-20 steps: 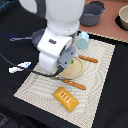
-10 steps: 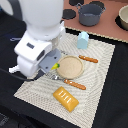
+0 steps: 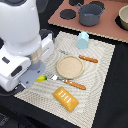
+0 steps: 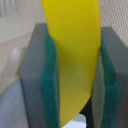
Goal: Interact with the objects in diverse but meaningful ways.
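item: yellow banana (image 4: 75, 65), clamped between your gripper (image 4: 77, 75)'s two green-padded fingers (image 4: 52, 85); the pads press both its sides. in the exterior view only its tip (image 3: 40, 79) shows, peeking from under the white arm (image 3: 22, 40) at the edge of the striped placemat (image 3: 100, 70) on the exterior view's left.

just beside it: an orange-handled fork (image 3: 67, 81), tines toward the banana tip.

near, lower on the mat: your yellow-orange rectangular slab (image 3: 65, 98), lying flat.

mid-mat: a round tan plate (image 3: 70, 66), bare; an orange-handled knife (image 3: 87, 59) just past it.

far edge of the mat: pale blue carton (image 3: 83, 39), upright.

beyond the mat, on the brown board (image 3: 112, 27): a large grey two-handled pot (image 3: 91, 13) and dark round burners (image 3: 66, 14); a pale bowl (image 3: 123, 17) at the exterior view's right edge.
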Tool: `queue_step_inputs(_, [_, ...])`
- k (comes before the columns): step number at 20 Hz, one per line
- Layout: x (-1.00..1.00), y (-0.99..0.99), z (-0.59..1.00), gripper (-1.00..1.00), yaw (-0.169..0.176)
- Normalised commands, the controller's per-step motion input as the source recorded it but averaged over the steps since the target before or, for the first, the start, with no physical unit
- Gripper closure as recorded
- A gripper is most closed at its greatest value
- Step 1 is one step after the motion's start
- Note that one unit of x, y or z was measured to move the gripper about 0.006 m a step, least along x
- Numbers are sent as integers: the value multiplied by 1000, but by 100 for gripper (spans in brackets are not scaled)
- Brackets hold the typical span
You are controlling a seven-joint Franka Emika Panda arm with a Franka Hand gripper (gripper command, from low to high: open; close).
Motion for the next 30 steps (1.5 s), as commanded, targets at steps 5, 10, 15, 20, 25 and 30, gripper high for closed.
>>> queue_step_inputs(5, [-142, -10, -103, -100, 28])
queue_step_inputs(10, [-135, -33, 226, -100, 11])
queue_step_inputs(15, [-230, 185, 441, -100, 10])
queue_step_inputs(20, [-538, 343, 251, -100, 3])
queue_step_inputs(25, [-651, 442, -7, -100, 19])
queue_step_inputs(30, [-870, 433, -173, -100, 14])
